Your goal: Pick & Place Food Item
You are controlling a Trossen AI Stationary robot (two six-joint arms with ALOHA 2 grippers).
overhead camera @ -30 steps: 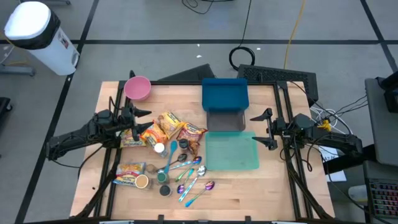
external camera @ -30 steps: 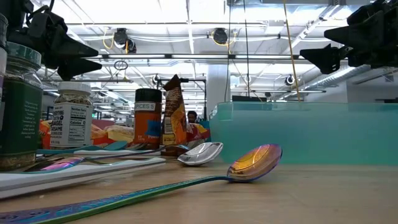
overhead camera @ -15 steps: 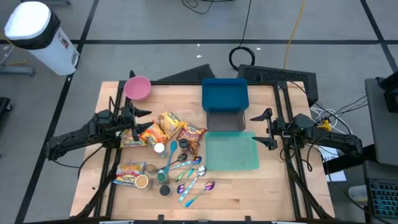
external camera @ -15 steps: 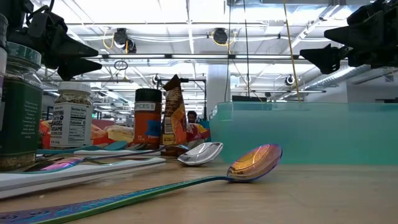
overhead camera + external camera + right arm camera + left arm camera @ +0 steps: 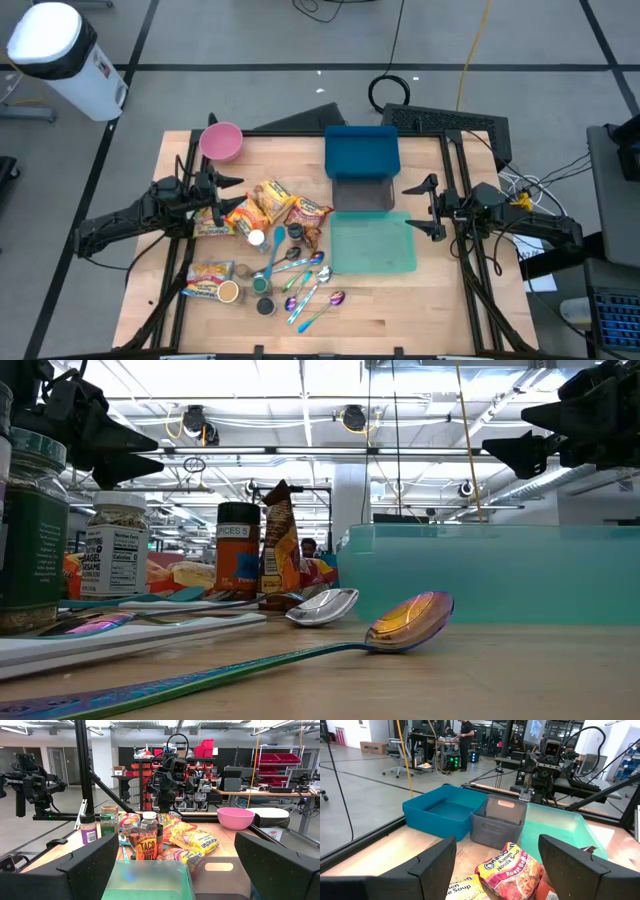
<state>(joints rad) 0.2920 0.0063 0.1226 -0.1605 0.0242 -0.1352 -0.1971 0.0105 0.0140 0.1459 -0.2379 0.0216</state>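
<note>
Hovering spread: left pincer [image 5: 226, 181] over crinkly ramen packets [image 5: 262, 205]; right pincer [image 5: 418, 208] beside translucent bin [image 5: 373, 243].

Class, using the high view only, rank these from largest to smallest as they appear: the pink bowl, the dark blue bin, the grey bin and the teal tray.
1. teal tray
2. dark blue bin
3. grey bin
4. pink bowl

The teal tray and dark blue bin look close in size, so their order is uncertain.

Table [image 5: 400, 310] showing pale matt wood, centre frame. Bins [image 5: 361, 152] looking smooth plastic, upper mid. Noodle packs [image 5: 247, 213] shining glossy foil, left-centre. Spoons [image 5: 410, 622] gleaming polished metal, iridescent, lower mid.
</note>
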